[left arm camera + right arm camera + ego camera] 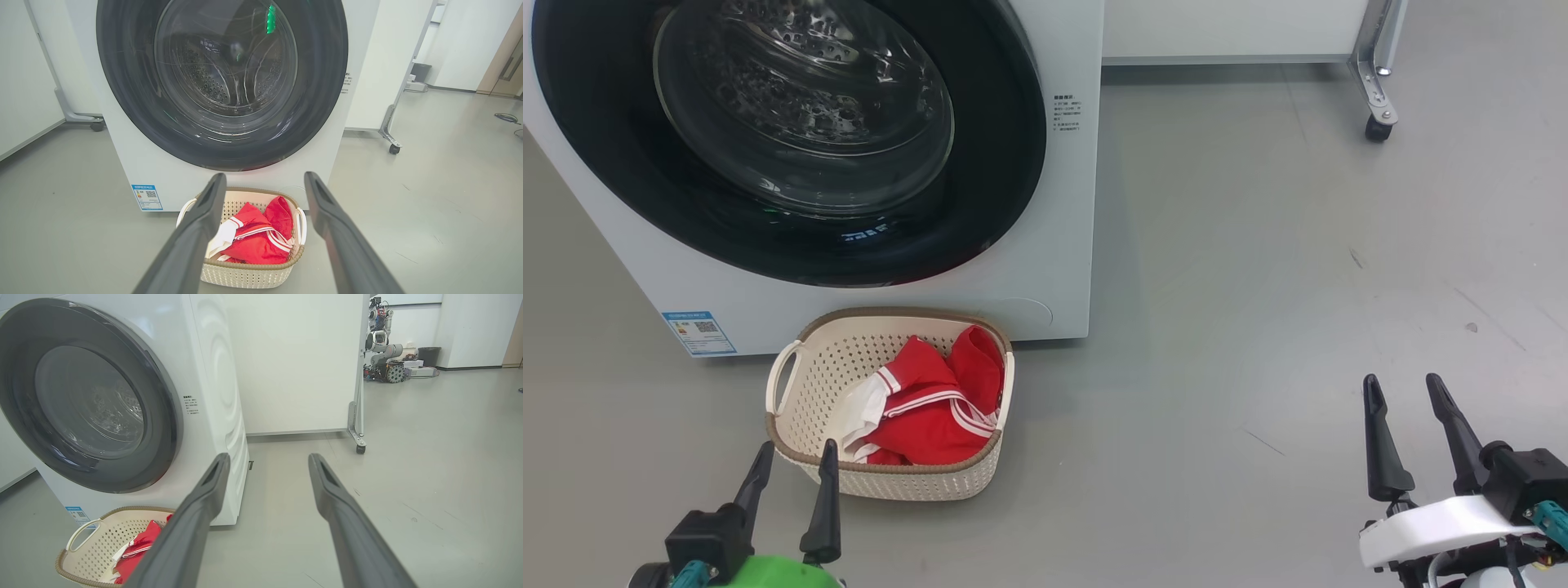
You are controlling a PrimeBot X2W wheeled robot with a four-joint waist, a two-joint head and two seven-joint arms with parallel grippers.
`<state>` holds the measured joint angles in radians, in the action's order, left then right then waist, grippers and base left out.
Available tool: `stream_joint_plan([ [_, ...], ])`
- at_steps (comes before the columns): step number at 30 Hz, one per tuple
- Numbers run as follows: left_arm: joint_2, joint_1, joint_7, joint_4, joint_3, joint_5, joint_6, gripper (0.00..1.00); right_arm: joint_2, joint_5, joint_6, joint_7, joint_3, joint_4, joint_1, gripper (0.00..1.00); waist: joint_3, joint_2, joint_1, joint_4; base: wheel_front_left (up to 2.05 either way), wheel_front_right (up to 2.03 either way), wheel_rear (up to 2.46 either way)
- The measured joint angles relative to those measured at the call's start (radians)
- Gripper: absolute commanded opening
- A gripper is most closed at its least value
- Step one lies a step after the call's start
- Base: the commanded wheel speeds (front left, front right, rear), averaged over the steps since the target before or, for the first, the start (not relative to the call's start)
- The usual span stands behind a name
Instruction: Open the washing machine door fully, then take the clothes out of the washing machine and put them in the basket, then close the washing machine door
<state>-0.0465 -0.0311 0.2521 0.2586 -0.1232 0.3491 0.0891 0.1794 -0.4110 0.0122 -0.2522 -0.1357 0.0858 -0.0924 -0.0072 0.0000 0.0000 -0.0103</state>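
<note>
Hanging empty with its fingers spread, the left claw (798,445) points at the basket (890,313), which sits just ahead of it on the floor (1258,286). The clothes (931,408), red with white stripes plus a pale piece, lie heaped inside the basket. The right claw (1402,380), also spread and empty, sits well off to the right over bare floor. Just behind the basket stands the washing machine (1070,245), with the washing machine door (1001,163) shut flat against its front.

The grey floor (1258,286) bears the washing machine (1062,204) and the basket (907,478).
</note>
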Motion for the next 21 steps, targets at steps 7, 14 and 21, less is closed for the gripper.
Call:
stream_joint_plan([
  [7, 0.0, 0.0, 0.0, 0.009, -0.002, 0.019, 0.006, 1.0, -0.002, 0.003, 0.008, 0.0, 0.007, 0.001, -0.001, 1.0, 0.0, 0.0, 0.0, 0.0, 0.0, 0.0, 0.0],
  [14, 0.0, 0.0, 0.0, 0.009, -0.003, 0.019, 0.009, 1.0, -0.012, 0.01, 0.018, 0.0, 0.021, 0.001, -0.004, 1.0, -0.003, 0.0, 0.0, 0.0, 0.0, 0.0, 0.0],
  [21, 0.0, 0.0, 0.0, 0.01, -0.003, 0.021, 0.013, 1.0, -0.016, 0.018, 0.022, 0.0, 0.028, 0.001, -0.009, 1.0, -0.003, 0.0, 0.0001, 0.001, 0.0, 0.0, 0.0],
])
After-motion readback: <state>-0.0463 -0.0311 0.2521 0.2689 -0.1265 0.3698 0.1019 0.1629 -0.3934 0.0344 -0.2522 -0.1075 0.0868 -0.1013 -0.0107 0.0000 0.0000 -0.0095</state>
